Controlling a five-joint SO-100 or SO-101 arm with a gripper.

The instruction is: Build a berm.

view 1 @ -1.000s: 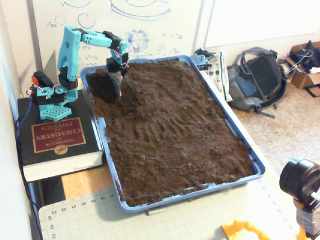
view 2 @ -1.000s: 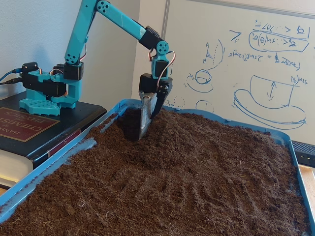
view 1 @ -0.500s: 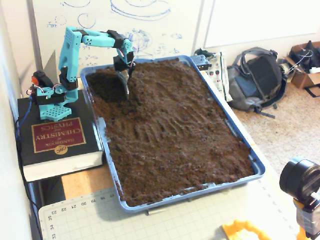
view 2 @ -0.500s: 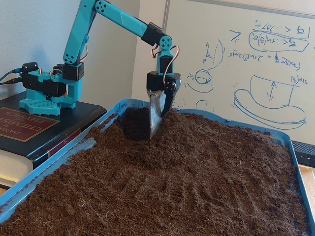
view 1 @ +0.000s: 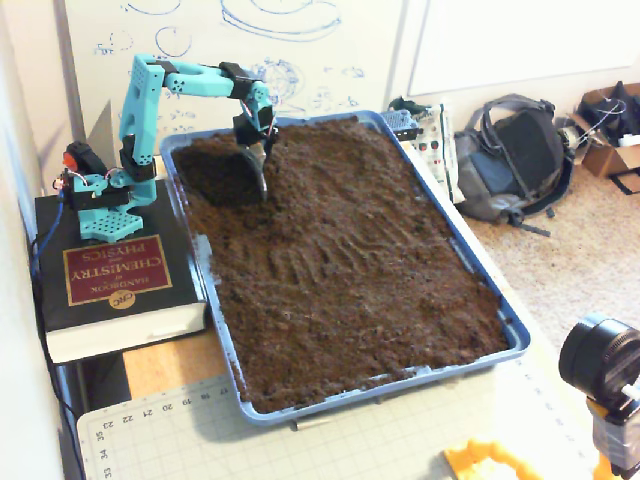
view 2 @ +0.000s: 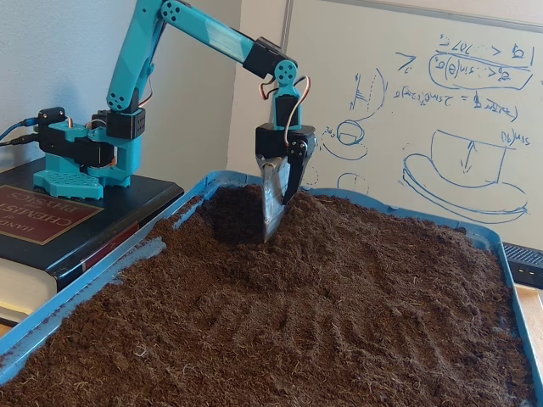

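Observation:
Dark-brown loose soil fills a blue tray (view 1: 516, 331) (view 2: 82, 287). At the tray's far end the soil rises into a low hump, the berm (view 1: 312, 158) (view 2: 333, 222), just right of my gripper in both fixed views. My teal arm's gripper (view 1: 261, 181) (view 2: 272, 227) points straight down, its metal blade and black finger pressed together, tip sunk into the soil at the hump's left flank. A darker scooped hollow (view 1: 214, 176) (view 2: 227, 212) lies to its left. Nothing shows between the jaws.
The arm's base stands on a thick black book (view 1: 110, 272) (view 2: 41, 222) left of the tray. A grey backpack (view 1: 510, 165) and boxes lie on the floor to the right, a black camera (view 1: 600, 358) at the front right, a whiteboard (view 2: 424, 110) behind.
The gripper has slid rightward along the tray's far end with its tip in the soil, pushing earth toward the hump and widening the hollow behind it.

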